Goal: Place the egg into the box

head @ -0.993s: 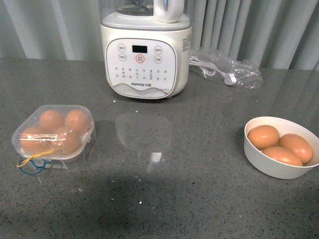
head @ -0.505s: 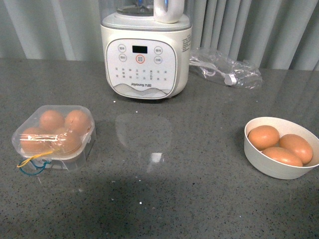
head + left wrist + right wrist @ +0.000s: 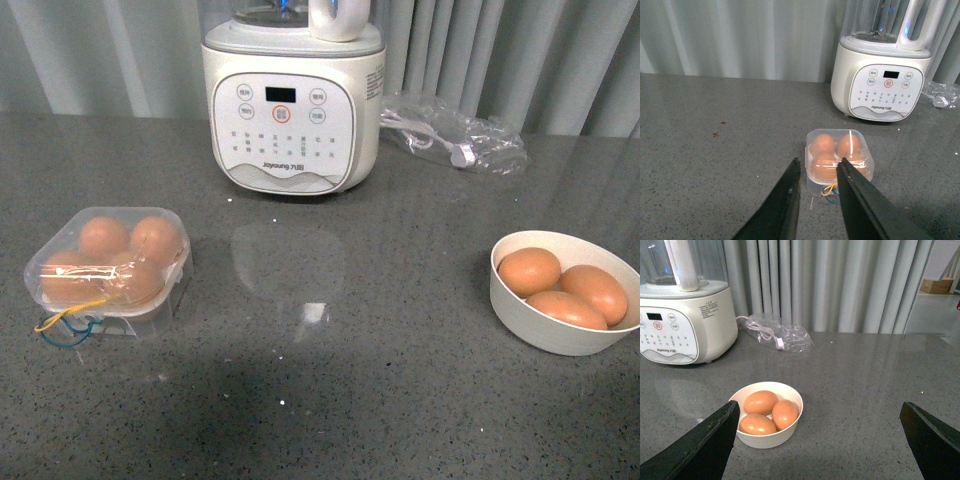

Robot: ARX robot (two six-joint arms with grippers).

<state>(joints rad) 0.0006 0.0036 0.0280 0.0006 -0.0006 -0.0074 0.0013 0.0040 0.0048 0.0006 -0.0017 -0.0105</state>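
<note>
The clear plastic box lies on the grey table at the left with its lid down over several orange-brown eggs; blue and yellow bands hang at its near edge. Three more eggs, one of them, lie in a white bowl at the right. Neither gripper shows in the front view. In the left wrist view my left gripper is open and empty, just short of the box. In the right wrist view my right gripper is wide open and empty, with the bowl by one fingertip.
A white blender stands at the back centre. A clear plastic bag with a cable lies at the back right. A grey curtain hangs behind the table.
Nothing on the table has moved; the front view has only shifted very slightly.
</note>
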